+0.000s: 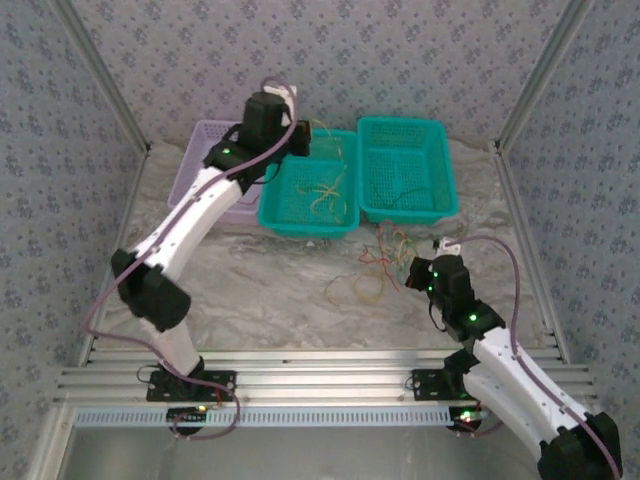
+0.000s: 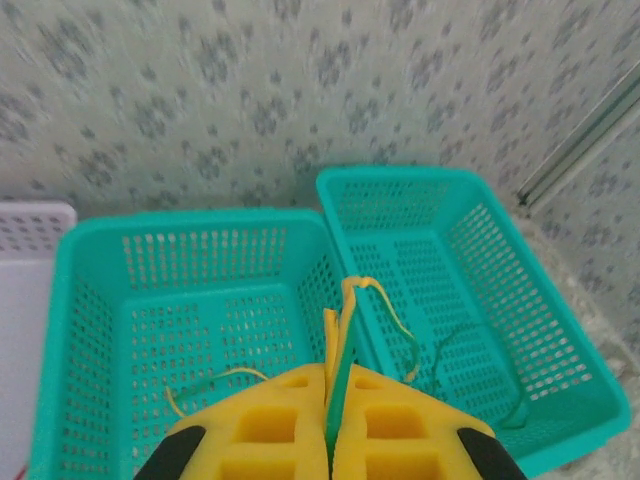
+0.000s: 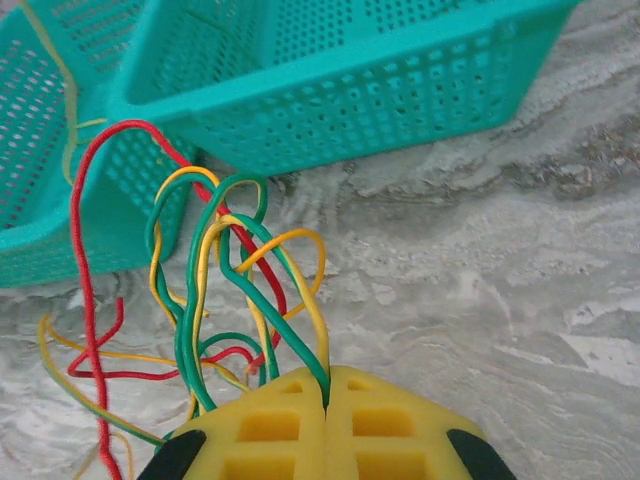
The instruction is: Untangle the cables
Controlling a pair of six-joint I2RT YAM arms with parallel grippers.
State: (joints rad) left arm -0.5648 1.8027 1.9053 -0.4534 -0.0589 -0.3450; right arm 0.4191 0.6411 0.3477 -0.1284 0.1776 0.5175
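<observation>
1. Several thin cables [image 3: 225,250], red, yellow, green and orange, loop in a loose tangle on the marble table [image 1: 260,290], just before the right corner of the middle teal basket [image 1: 305,230].
2. We see the right gripper [image 3: 327,385] pinched tight on green and yellow strands of that tangle.
3. Above the same basket, the left gripper [image 2: 328,375] is clamped on a folded yellow-green wire [image 2: 347,300] — a few more strands lie inside it.

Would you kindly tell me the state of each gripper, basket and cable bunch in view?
Left gripper: shut on a yellow-green cable, over the baskets.
Right gripper: shut on tangled cables.
Left teal basket: upright, yellow cable inside.
Right teal basket: upright, thin cable inside.
Lilac basket: upright, partly hidden.
</observation>
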